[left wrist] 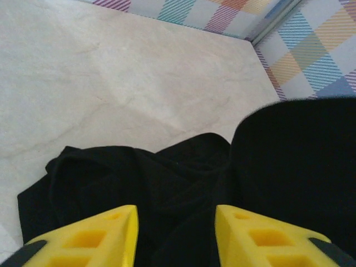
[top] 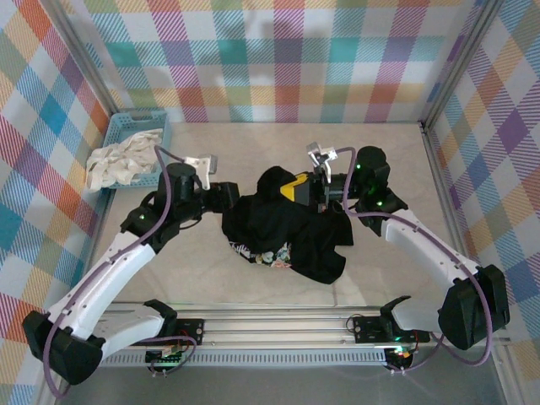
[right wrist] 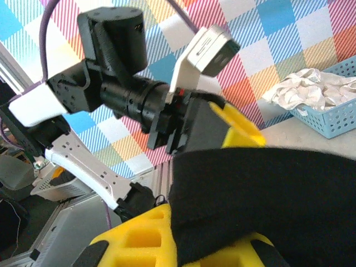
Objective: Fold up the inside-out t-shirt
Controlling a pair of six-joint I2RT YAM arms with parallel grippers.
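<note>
Right jaws on t-shirt (top: 283, 228); marbled table (top: 396, 152)

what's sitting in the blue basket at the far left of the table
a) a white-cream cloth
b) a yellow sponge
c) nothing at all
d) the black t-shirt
a: a crumpled white-cream cloth is bunched up in the blue basket, while the black t-shirt lies out on the table between the two arms.
</note>
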